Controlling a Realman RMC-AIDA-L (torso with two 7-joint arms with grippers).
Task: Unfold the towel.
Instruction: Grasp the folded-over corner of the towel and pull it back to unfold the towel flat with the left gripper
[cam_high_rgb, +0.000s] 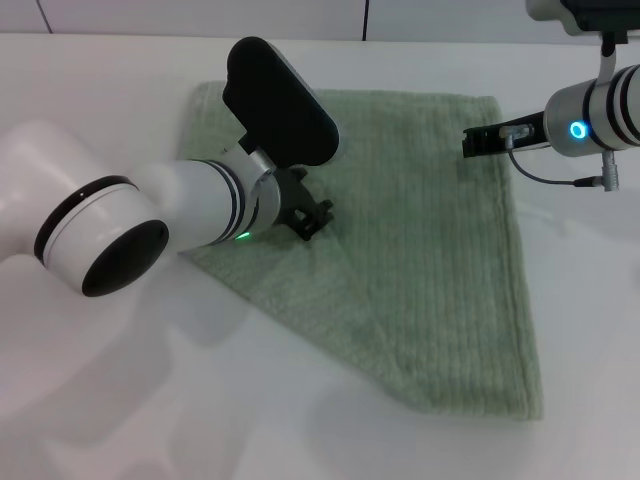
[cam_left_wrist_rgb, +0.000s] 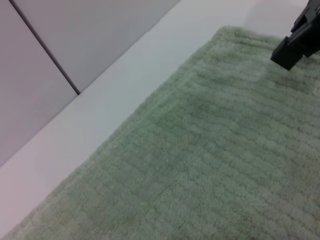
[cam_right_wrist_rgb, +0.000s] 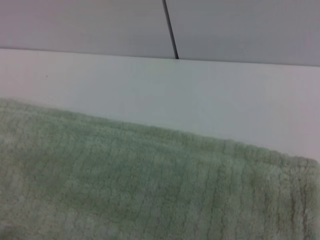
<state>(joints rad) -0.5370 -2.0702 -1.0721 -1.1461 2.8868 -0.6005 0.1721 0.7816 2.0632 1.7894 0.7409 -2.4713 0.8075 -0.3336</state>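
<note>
White tabletop (cam_high_rgb: 120, 400), pale panelled wall (cam_left_wrist_rgb: 75, 40) behind it. Towel (cam_high_rgb: 430, 250) lies flat on the table, only its near left corner folded over: long straight edge along the wall side, another down the robot's right, fold line running from near the left arm to the near edge.

Left gripper (cam_high_rgb: 312, 215) sits low over the towel near its left part, just by the fold line; looks to be touching or just above the cloth, cannot tell which. Fingers mostly hidden by the wrist, so cannot tell if parted or closed, or whether any cloth is pinched.

Right gripper (cam_high_rgb: 480, 140) hovers at the towel's far right corner, just above the cloth; also shows in the left wrist view (cam_left_wrist_rgb: 296, 46). Fingers look pressed together with nothing between them.

Step, as a guess: positioning to grab the top layer; unfolding not started. Next move calls for pinching only the upper layer near a free corner and pulling it back across the fold, lower layer pinned.
</note>
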